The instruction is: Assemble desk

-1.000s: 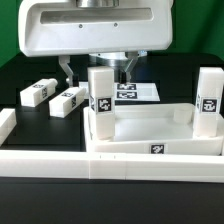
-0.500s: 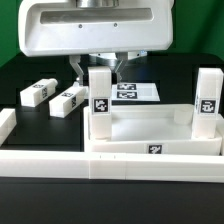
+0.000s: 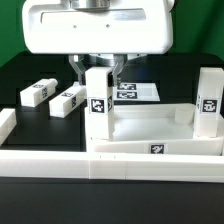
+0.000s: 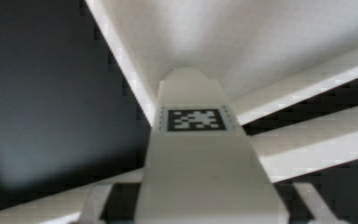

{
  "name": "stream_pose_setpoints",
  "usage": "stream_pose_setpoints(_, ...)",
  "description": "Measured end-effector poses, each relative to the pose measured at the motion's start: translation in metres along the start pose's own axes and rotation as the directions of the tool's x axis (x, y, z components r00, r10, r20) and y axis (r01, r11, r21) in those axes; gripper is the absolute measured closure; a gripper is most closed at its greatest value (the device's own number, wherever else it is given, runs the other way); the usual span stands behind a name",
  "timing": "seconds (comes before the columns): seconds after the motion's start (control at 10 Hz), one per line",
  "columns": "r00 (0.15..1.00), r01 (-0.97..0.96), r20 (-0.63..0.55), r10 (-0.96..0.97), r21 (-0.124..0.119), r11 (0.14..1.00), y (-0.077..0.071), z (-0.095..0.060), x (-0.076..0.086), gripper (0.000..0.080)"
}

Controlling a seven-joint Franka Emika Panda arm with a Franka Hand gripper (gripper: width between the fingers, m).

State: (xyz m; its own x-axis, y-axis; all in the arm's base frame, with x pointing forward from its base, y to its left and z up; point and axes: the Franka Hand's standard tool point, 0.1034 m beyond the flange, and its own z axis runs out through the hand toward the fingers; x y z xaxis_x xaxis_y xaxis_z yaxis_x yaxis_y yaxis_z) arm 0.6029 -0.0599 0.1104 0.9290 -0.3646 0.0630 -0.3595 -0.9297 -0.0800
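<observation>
The desk top, a white rimmed tray, lies by the front rail. Two white tagged legs stand upright in its corner sockets: one at the exterior view's left, one at its right. My gripper hangs over the left leg, shut on its upper end, a finger on each side. In the wrist view that leg runs from between my fingers down to the desk top. Two more legs lie flat on the black table at the left.
The marker board lies flat behind the desk top. A long low white border rail runs along the front, with a short piece at the left edge. The big gripper body hides the area behind the left leg.
The jaws have come together onto the left standing leg, which was free between them a second ago. That leg now leans very slightly. The loose legs have not moved.
</observation>
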Motion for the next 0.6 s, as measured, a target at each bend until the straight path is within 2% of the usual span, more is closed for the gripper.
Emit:
stream_pose_setpoints(0.3, 0.965, -0.264, 0.005, 0.264, 0.020, 0.964, 0.0018, -0.0002, 0.0009, 0.0511)
stream_pose_setpoints(0.6, 0.876, -0.483, 0.007, 0.483, 0.019, 0.876, -0.0024, 0.0002, 0.0002, 0.0509)
